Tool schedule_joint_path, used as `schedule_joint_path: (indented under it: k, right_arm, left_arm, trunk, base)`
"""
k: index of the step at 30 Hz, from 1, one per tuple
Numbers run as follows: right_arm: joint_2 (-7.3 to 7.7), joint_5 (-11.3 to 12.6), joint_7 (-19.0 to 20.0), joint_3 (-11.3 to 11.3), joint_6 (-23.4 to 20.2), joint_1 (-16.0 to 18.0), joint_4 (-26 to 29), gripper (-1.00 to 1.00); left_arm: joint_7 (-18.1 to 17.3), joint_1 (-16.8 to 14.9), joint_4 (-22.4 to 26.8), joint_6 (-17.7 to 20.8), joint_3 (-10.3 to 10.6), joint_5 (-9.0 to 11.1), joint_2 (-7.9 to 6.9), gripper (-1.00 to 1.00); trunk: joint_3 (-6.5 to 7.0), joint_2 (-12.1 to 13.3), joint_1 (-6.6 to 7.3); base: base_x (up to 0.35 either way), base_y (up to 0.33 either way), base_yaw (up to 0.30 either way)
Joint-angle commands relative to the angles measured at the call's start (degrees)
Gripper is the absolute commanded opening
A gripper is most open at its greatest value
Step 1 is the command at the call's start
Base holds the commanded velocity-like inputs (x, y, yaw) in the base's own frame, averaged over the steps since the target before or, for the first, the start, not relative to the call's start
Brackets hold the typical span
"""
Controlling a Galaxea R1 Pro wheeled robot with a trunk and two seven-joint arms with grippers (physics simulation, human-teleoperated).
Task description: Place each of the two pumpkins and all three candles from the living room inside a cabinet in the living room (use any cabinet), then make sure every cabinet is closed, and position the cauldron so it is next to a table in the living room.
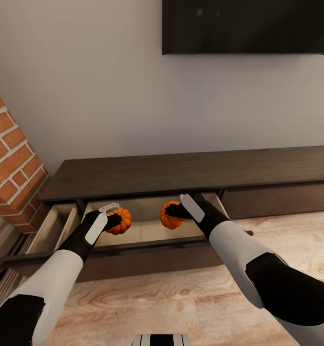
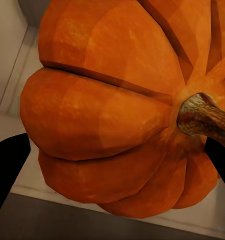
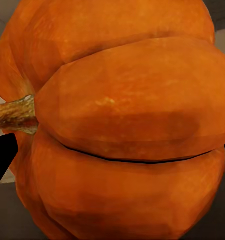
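Two orange pumpkins hang over the open pale drawer of the dark brown cabinet [image 1: 190, 173]. My left gripper [image 1: 114, 220] is shut on the left pumpkin [image 1: 121, 221], which looms large in the left wrist view [image 2: 107, 110] with its stem [image 2: 205, 120] pointing sideways and a black fingertip [image 2: 7, 170] at its edge. My right gripper [image 1: 177, 211] is shut on the right pumpkin [image 1: 170, 215], seen close in the right wrist view [image 3: 127, 125] with its stem [image 3: 12, 116] off to one side. The candles and the cauldron are out of view.
A second drawer [image 1: 51, 228] stands open at the cabinet's left end beside a brick fireplace column [image 1: 10, 154]. A dark television [image 1: 248, 26] hangs on the wall above. Light wooden floor [image 1: 181, 302] lies in front of the cabinet.
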State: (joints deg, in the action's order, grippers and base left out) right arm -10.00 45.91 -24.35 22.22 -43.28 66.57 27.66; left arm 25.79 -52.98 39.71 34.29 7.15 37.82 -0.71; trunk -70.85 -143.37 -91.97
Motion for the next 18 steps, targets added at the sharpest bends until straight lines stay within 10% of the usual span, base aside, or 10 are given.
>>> schedule_joint_path:
  k: [1,18]
  right_arm:
    - [0.00,0.6,-0.5,0.2,0.0,0.0,0.0,-1.00]
    - [0.00,0.6,-0.5,0.2,0.0,0.1,0.1,-1.00]
  left_arm:
    - [0.5,0.0,0.1,0.1,0.3,0.6,-0.08,-1.00]
    - [0.6,0.0,0.1,0.0,0.3,0.6,-0.09,-1.00]
  trunk:
    - [-0.05,0.0,0.01]
    - [-1.82,-0.1,-0.20]
  base:
    - [0.049,0.000,0.000]
    - [0.027,0.000,0.000]
